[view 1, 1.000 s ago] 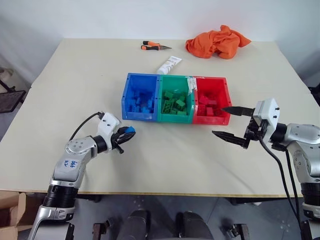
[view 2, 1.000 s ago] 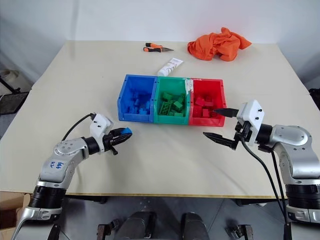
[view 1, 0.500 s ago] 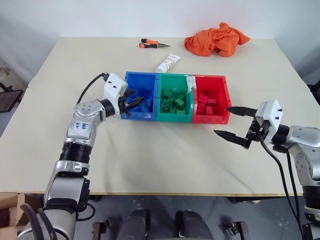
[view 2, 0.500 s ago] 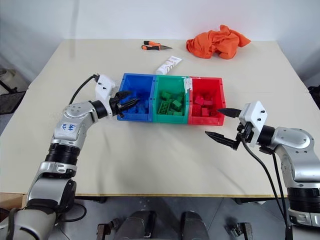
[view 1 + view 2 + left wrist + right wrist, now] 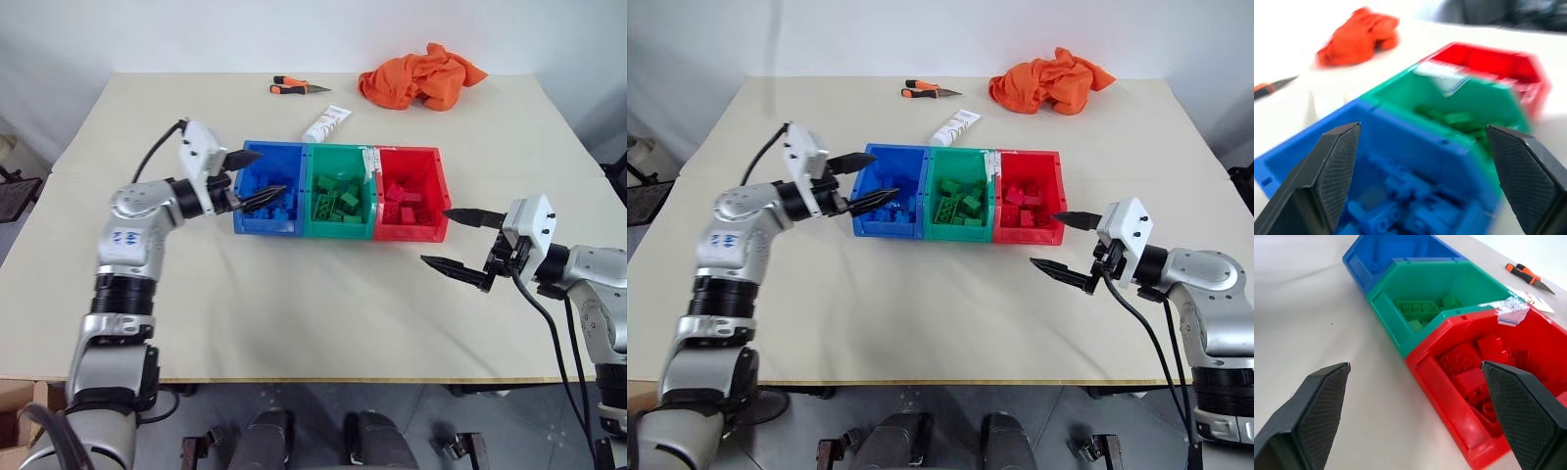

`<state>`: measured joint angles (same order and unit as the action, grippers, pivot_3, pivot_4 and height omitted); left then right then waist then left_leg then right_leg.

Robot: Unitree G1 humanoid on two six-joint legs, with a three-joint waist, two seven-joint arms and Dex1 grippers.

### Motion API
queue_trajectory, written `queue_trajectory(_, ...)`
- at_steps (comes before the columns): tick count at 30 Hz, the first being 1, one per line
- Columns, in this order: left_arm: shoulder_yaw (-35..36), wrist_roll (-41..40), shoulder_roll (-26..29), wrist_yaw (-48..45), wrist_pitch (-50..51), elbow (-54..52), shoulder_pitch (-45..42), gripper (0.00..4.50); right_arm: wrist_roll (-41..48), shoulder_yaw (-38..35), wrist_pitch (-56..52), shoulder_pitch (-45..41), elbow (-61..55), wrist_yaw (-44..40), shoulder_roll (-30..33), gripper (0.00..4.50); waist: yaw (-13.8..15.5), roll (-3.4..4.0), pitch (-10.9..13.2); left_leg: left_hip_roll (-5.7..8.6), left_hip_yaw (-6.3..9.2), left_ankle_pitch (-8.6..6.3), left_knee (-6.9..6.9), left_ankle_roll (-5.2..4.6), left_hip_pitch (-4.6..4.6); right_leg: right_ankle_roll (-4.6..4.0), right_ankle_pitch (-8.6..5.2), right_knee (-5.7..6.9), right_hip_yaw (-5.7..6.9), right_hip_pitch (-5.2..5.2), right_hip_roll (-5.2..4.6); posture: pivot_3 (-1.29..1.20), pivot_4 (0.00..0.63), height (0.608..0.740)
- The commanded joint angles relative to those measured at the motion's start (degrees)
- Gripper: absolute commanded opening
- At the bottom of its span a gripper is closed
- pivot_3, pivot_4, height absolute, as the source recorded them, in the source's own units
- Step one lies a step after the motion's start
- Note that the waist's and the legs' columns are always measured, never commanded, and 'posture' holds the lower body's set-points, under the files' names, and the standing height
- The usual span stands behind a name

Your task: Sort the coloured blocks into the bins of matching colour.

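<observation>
No loose blocks are seen on the worktop [image 5: 294, 294]; left end effector [image 5: 257, 174], spread and empty, is held over the blue bin [image 5: 245, 206]; right end effector [image 5: 458, 240], likewise spread, is nearest the red bin [image 5: 443, 196].

A cream table [image 5: 294, 323] carries everything. The landmark is the green bin [image 5: 342, 201], which stands on the table near its middle. The blue bin [image 5: 266, 188] is joined to it on the left side, and the red bin [image 5: 411, 203] is joined on the right side, so the three make one row. Behind the green bin, just beside its back edge, lies a white tube [image 5: 328, 122], at a slant. Farther behind and a little to the left lie orange-handled pliers [image 5: 292, 88]. Far behind and to the right, near the table's far edge, lies a crumpled orange cloth [image 5: 419, 76].
</observation>
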<state>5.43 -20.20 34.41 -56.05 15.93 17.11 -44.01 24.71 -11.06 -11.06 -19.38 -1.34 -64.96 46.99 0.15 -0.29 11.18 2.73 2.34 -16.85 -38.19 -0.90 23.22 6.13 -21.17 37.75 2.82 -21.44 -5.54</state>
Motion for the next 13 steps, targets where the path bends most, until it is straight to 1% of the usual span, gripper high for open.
queue_trajectory(1,3.7,-2.8,6.3,-5.4,1.6,-6.6,6.7,4.33,-0.1,-2.9,3.0,0.8,2.4,-3.7,3.7,4.5,-0.2,0.0,0.0,-0.01,0.01,0.0,0.0,0.0,0.0,0.0,0.0,-0.01,-0.01,0.0,0.0,0.0,0.15,0.74)
queue_trajectory(3,5.7,-4.1,11.3,-9.0,3.4,-9.7,13.2,4.33,-0.8,-3.3,4.5,1.9,4.9,-5.8,5.7,4.5,-0.5,0.0,0.0,-0.02,-0.01,0.0,0.02,0.0,-0.01,0.0,0.0,-0.03,-0.03,0.0,0.0,0.0,0.15,0.74)
queue_trajectory(6,10.0,-5.4,15.5,-11.5,2.2,-10.9,22.0,4.33,-1.1,-4.1,6.2,3.0,8.2,-7.7,7.7,4.5,-0.4,0.01,0.0,-0.07,0.0,0.0,0.1,0.0,-0.05,-0.03,-0.01,-0.1,-0.06,0.03,0.01,0.0,0.15,0.74)
queue_trajectory(9,12.7,-6.0,16.6,-12.1,1.0,-10.2,26.2,4.33,-1.2,-4.5,7.1,3.0,10.6,-8.5,8.3,4.5,0.1,0.02,0.0,-0.07,0.03,0.01,0.03,-0.02,-0.05,-0.05,-0.02,-0.17,-0.07,0.13,-0.03,0.0,0.15,0.74)
queue_trajectory(13,14.7,-7.1,15.0,-10.8,-0.1,-9.9,28.1,4.33,-1.9,-4.2,8.3,1.5,13.9,-8.6,8.1,4.5,0.6,0.02,0.0,-0.05,0.09,0.01,-0.02,-0.04,-0.06,-0.07,-0.01,-0.31,-0.06,0.24,-0.06,0.0,0.15,0.74)
